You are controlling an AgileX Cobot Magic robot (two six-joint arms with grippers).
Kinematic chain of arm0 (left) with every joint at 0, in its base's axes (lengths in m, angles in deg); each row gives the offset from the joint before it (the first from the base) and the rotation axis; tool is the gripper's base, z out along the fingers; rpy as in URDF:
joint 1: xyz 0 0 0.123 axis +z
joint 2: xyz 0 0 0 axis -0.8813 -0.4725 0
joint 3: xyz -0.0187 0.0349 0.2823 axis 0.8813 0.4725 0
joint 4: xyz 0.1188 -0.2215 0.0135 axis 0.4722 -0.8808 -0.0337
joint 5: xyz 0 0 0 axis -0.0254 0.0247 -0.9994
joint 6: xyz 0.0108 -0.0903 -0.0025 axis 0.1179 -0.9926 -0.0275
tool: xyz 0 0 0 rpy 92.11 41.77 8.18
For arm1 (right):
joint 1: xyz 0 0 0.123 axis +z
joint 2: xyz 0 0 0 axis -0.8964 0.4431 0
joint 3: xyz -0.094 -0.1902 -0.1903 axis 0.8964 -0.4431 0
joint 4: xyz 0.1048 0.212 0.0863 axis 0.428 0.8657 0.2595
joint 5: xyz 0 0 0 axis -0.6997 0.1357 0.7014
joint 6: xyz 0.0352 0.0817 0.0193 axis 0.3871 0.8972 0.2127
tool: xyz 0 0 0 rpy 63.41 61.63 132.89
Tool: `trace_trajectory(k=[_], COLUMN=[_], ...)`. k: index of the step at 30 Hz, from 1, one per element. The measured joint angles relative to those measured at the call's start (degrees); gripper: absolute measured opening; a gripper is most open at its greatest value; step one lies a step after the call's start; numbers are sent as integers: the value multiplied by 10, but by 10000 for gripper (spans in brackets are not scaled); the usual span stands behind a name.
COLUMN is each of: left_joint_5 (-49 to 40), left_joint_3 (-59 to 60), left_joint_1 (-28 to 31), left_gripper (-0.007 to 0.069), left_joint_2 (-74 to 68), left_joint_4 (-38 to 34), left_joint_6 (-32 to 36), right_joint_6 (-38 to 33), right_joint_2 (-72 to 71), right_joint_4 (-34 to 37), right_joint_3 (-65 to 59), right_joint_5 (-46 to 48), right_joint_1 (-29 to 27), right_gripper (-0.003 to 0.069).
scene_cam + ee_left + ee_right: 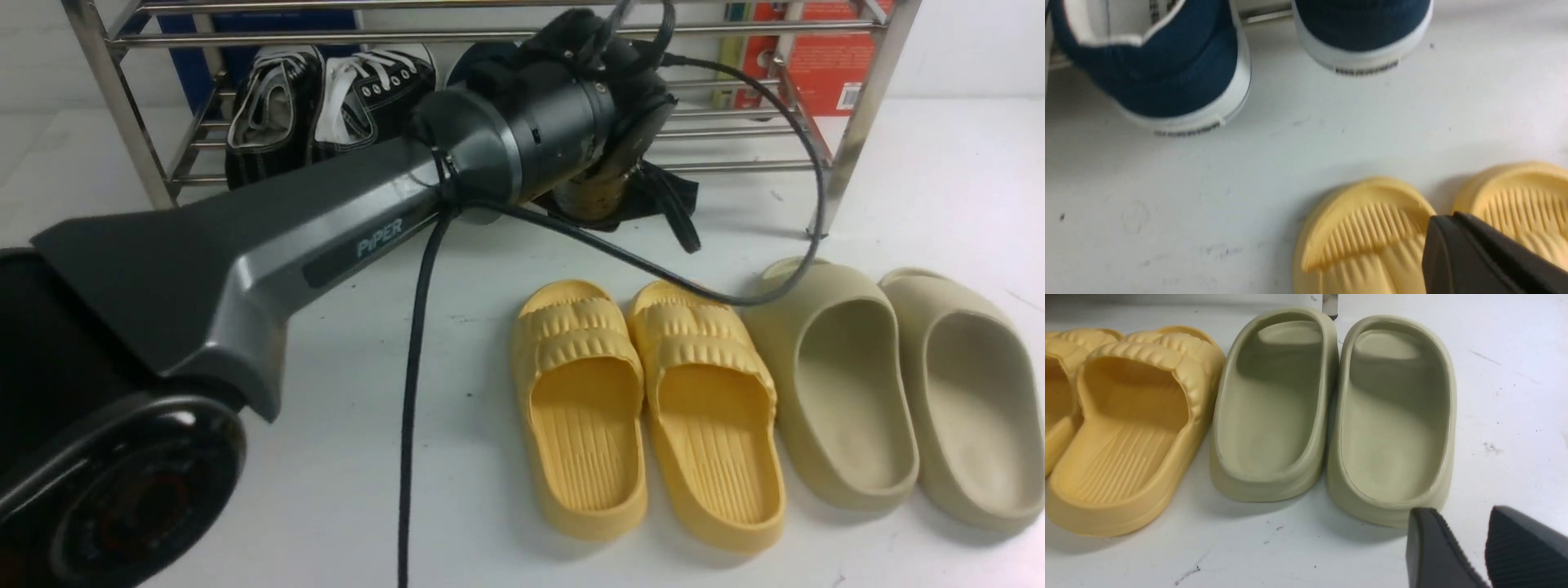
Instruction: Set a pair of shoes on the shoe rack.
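Note:
The pair of shoes shows in the left wrist view as two navy canvas heels with white soles, one (pixel 1167 73) nearer and one (pixel 1363 28) farther along. A steel bar of the shoe rack (pixel 1265 16) runs between them. My left gripper (pixel 1443 218) is shut and empty, hovering over the toes of the yellow slippers (pixel 1367 232), apart from the navy heels. In the front view my left arm (pixel 555 122) reaches to the shoe rack (pixel 865 106) and hides the navy shoes. My right gripper (pixel 1459 510) stands open and empty beside the beige slippers (pixel 1331 408).
Black lace-up sneakers (pixel 326 106) sit on the rack's lower shelf at the left. Yellow slippers (pixel 645 408) and beige slippers (pixel 898 384) stand side by side on the white table before the rack. A black cable (pixel 416 367) hangs from the left arm. Red (pixel 824 57) and blue (pixel 245 24) boxes stand behind the rack.

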State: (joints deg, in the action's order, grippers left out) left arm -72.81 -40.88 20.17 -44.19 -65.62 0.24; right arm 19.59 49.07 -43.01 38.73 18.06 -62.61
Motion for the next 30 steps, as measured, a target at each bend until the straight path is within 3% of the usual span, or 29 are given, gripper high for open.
trace_trajectory(k=[7, 16, 23, 30], left_joint_5=[13, 142, 249, 235], left_joint_3=[183, 536, 677, 733], left_joint_1=[-21, -21, -21, -21], left_gripper=[-13, -13, -13, -13], left_joint_2=[184, 509, 673, 711], left_joint_4=[-33, -59, -58, -35], left_joint_6=[-6, -6, -6, -5], right_joint_6=[0, 0, 0, 0], right_joint_2=[0, 0, 0, 0], right_joint_4=[0, 0, 0, 0], right_joint_3=[0, 0, 0, 0], right_joint_5=[0, 0, 0, 0], right_joint_1=[0, 0, 0, 0], right_gripper=[239, 239, 239, 239])
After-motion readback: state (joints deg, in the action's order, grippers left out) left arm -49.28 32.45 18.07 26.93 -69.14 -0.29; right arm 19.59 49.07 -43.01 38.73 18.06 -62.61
